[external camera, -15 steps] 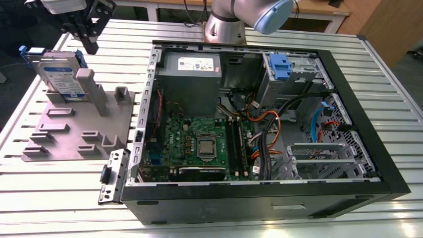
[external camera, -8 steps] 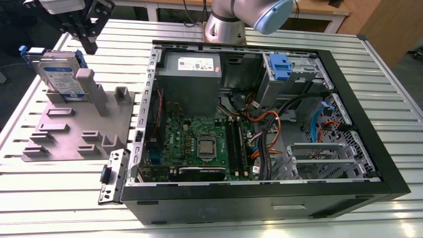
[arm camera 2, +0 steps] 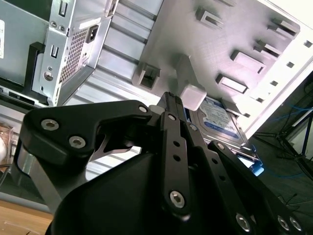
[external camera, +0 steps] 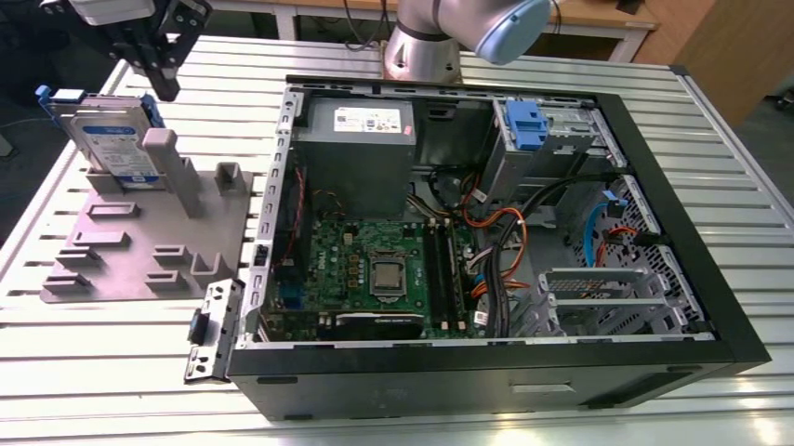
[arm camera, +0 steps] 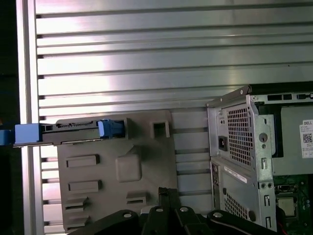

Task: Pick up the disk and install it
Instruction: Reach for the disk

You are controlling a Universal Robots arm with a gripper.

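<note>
Saw hand [external camera: 165, 89] closed, empty, near disk [external camera: 113, 141] standing on edge in grey holder [external camera: 125, 279]. Risked clipping peg [external camera: 163, 158], toppling disk, if lowered shut.

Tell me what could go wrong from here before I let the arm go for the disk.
1. The disk stands on edge against a tall peg on the grey plate. The gripper hovers above, close to that peg, so a descent could strike the peg or tip the disk over.
2. Loose cables crowd the open computer case; the disk may snag on them going in.
</note>
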